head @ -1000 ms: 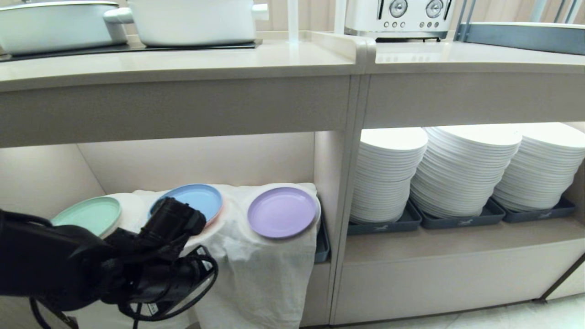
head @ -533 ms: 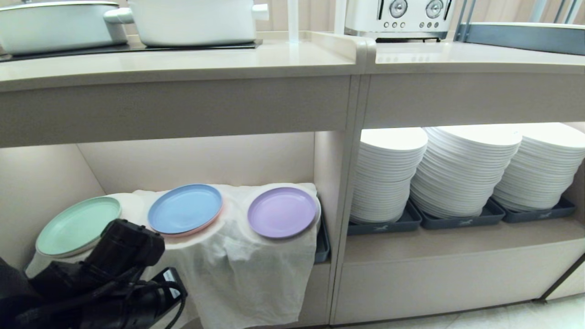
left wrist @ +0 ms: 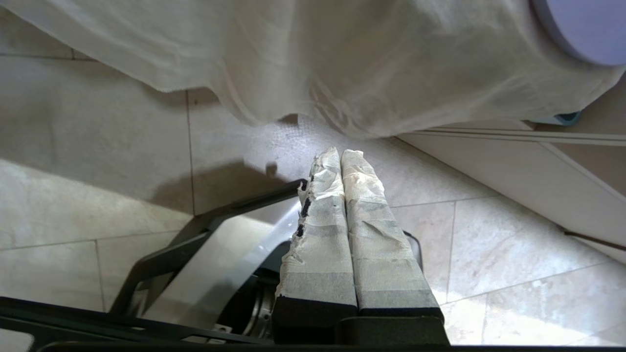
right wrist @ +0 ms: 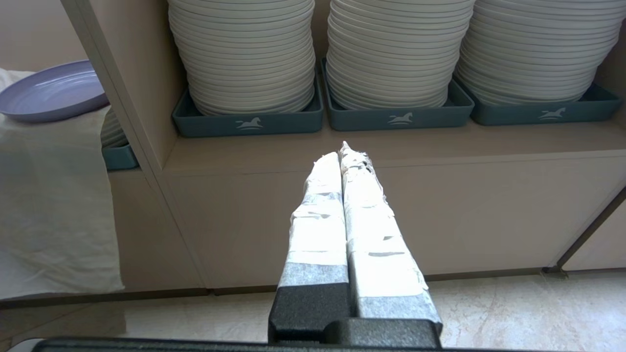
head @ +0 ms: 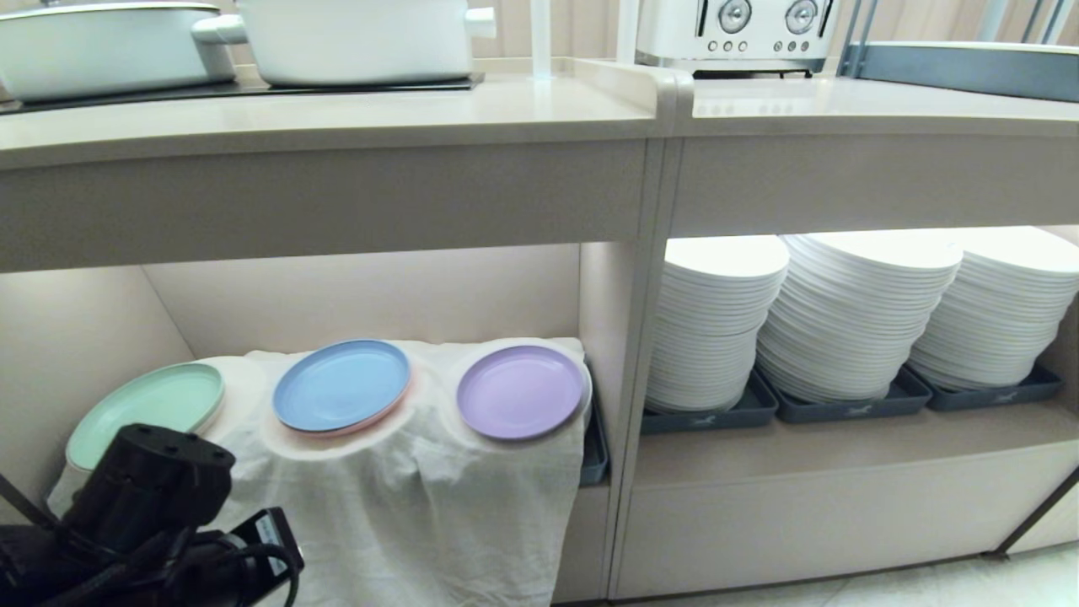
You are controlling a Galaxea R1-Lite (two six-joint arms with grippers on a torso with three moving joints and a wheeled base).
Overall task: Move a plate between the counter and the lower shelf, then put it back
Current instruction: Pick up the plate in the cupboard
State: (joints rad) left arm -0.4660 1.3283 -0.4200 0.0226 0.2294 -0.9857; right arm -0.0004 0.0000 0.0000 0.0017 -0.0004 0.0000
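Note:
The lavender plate [head: 520,392] lies flat on the white cloth [head: 438,497] at the right end of the lower shelf [head: 362,295], under the counter [head: 337,118]. Its rim also shows in the left wrist view [left wrist: 587,29] and the right wrist view [right wrist: 49,93]. My left arm [head: 152,489] is low at the bottom left, away from the plate. The left gripper [left wrist: 341,152] is shut and empty, pointing at the floor below the cloth's hem. My right gripper [right wrist: 342,149] is shut and empty, parked before the white plate stacks.
A light blue plate [head: 341,385] and a mint green plate [head: 147,409] lie on the same cloth, left of the lavender one. Tall white plate stacks [head: 843,312] in dark trays fill the right compartment. White pots [head: 354,38] and a toaster [head: 733,34] stand on top.
My left arm has risen a little and drawn back toward the lower left, uncovering the light blue plate. All three plates lie where they were.

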